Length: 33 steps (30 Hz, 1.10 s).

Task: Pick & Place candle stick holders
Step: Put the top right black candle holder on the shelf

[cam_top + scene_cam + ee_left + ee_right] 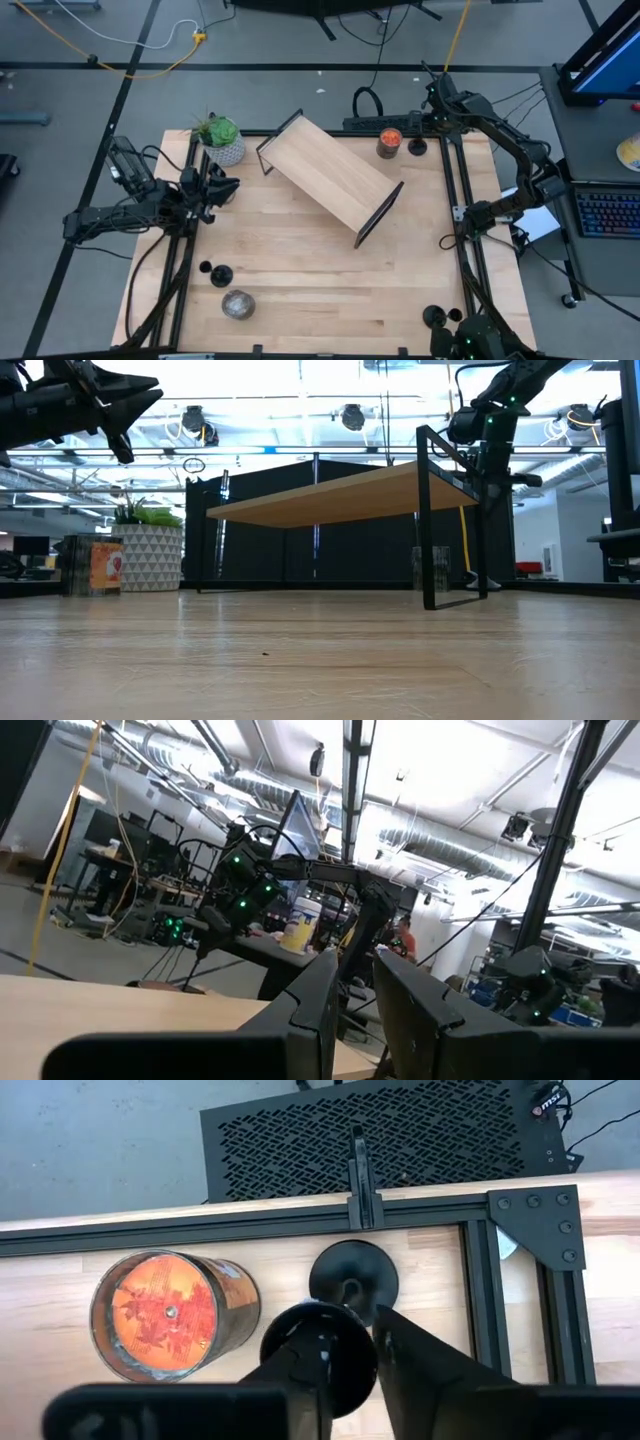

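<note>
- High view: the light wooden tabletop (300, 290) carries a tilted wooden shelf with black metal end frames (330, 177) near its middle. A green plant in a white patterned pot (221, 141) stands at the far left corner. The left claw (222, 188) hangs just beside that pot; how wide it stands I cannot tell. The right claw (436, 100) is over the far right corner, above a small black goblet-shaped candle stick holder (417, 148) next to a jar with an orange-red top (389, 141). A second black holder (221, 275) stands near the front left, beside a small black disc (204, 267) and a grey mottled ball (237, 305). A third black holder (434, 317) stands at the front right corner.
- Low view: the shelf fills the middle, the plant pot stands to its left, and both arms are held high.
- Left wrist view: its dark fingers (320, 1005) stand close together with nothing between them.
- Right wrist view: the fingers (420, 1365) are slightly parted; the holder's cup top lies right at the gap, but a grip cannot be told. Its round base rests on the wood, close to the jar.
</note>
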Motion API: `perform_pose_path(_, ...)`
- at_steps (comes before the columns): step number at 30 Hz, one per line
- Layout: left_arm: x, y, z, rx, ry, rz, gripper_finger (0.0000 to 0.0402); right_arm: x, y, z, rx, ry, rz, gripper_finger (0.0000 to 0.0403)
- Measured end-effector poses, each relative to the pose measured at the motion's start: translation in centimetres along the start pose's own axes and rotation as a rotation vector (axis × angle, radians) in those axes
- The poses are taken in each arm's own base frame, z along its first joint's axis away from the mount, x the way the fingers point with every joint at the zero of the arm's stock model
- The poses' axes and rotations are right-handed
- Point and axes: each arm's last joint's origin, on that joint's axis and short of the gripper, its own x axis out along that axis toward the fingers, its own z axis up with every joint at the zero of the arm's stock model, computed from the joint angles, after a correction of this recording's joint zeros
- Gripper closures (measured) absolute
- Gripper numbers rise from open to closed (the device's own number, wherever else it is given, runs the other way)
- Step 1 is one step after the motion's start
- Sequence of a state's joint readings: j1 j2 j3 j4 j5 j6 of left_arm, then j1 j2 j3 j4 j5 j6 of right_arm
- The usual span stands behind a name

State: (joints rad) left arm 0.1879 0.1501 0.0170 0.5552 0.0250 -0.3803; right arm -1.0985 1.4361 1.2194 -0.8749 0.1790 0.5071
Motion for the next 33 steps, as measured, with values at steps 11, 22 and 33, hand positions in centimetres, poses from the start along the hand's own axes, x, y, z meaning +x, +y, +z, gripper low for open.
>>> perform_pose_path(11,0.0,0.0,0.0,-0.029,0.000,-0.001,0.0330,0.1,0.0,-0.1,-0.009,0.007,0.001,0.0389)
perform_pose_path(22,0.0,0.0,0.0,-0.052,0.000,-0.001,0.0330,-0.9,-0.3,-0.5,-0.061,0.029,0.034,0.0391)
perform_pose_path(33,0.0,0.0,0.0,-0.053,0.000,-0.001,0.0330,-2.4,-0.5,-0.6,-0.101,0.118,0.056,0.0398)
